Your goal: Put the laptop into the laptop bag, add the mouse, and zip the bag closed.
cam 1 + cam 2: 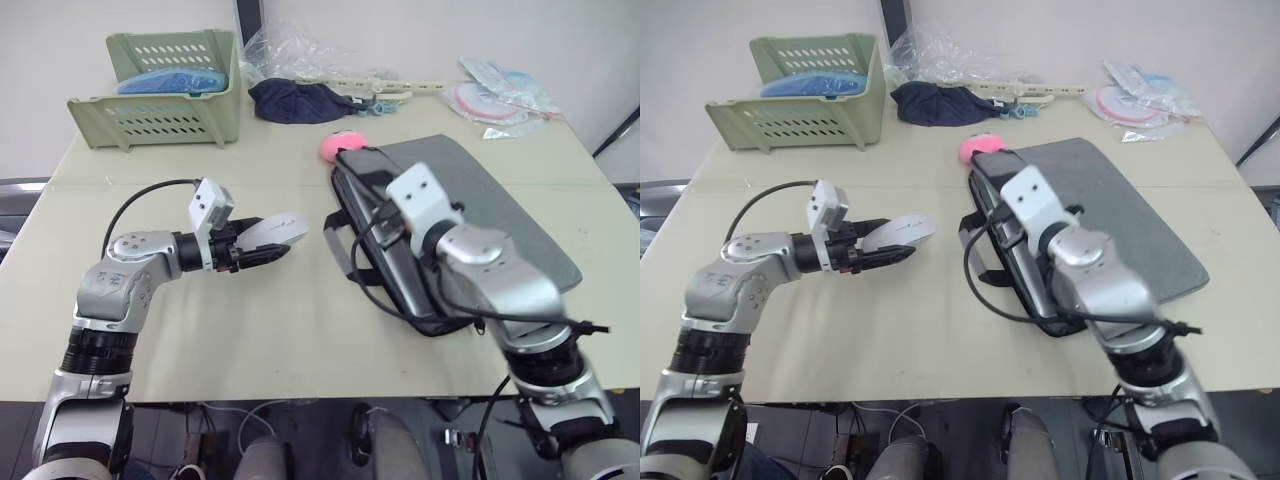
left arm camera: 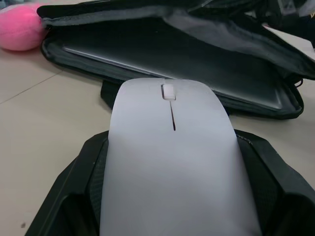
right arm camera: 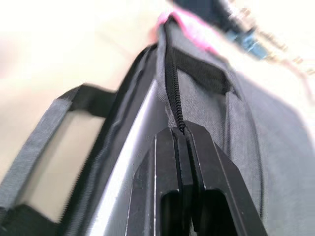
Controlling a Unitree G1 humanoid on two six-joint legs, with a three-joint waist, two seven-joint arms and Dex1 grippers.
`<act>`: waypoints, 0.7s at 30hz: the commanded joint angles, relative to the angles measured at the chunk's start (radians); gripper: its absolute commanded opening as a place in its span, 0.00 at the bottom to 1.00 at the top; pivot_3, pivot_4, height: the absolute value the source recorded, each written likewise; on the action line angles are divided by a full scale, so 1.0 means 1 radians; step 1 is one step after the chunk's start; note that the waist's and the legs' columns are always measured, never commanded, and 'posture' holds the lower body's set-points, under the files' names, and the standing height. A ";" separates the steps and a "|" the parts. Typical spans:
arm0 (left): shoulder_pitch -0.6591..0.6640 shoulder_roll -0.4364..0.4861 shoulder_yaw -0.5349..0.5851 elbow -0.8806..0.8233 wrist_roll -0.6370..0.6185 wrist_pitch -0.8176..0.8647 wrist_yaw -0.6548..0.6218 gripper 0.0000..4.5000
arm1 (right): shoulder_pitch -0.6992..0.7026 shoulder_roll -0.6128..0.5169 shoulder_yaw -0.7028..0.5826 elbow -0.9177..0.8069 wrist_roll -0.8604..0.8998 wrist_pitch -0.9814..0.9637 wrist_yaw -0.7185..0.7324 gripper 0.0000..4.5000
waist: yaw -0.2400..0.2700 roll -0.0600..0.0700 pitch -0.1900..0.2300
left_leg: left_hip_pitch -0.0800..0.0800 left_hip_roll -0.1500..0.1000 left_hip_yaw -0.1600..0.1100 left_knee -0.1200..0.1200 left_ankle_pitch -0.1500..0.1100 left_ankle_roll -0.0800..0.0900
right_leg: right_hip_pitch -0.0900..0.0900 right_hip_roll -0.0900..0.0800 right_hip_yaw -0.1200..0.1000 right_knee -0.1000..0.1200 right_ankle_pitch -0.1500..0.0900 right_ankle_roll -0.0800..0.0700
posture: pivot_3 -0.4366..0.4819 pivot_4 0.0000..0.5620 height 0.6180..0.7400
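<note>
Head view: left gripper (image 1: 268, 252) held the mouse (image 1: 272, 229) above the counter (image 1: 250, 330), beside the open laptop bag (image 1: 500, 215). Left wrist: fingers (image 2: 74, 182) clamped on mouse, laptop (image 2: 187, 66) inside bag. Right wrist: right gripper (image 3: 181, 135) fingers pinched together on the zipper (image 3: 173, 93).

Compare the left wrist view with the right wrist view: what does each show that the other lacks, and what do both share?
Left wrist view alone: the white mouse held between the left gripper's black fingers, aimed at the bag's open mouth.

Right wrist view alone: the right gripper pinched shut on the bag's upper zipper edge, and a black strap handle.

Both: the laptop bag, the silver laptop inside it, the pink plush at its far end, and the table.
</note>
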 commanded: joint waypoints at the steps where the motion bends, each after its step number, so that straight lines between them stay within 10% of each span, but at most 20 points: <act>1: -0.069 -0.049 -0.040 0.034 0.031 -0.059 -0.007 0.63 | -0.132 -0.086 -0.094 -0.044 0.040 0.046 0.100 0.01 | -0.001 0.000 0.000 | 0.000 0.000 0.000 0.000 0.000 0.000 | 0.000 0.000 0.000 0.000 0.000 0.000 | 0.48 0.27 1.00; 21: -0.265 -0.324 -0.212 0.432 0.216 -0.346 -0.044 0.63 | -0.276 -0.183 -0.070 -0.038 0.081 0.057 0.214 0.01 | -0.002 0.000 0.000 | -0.001 0.000 0.001 0.000 0.000 0.001 | 0.000 0.000 0.000 0.000 0.000 0.000 | 0.48 0.27 1.00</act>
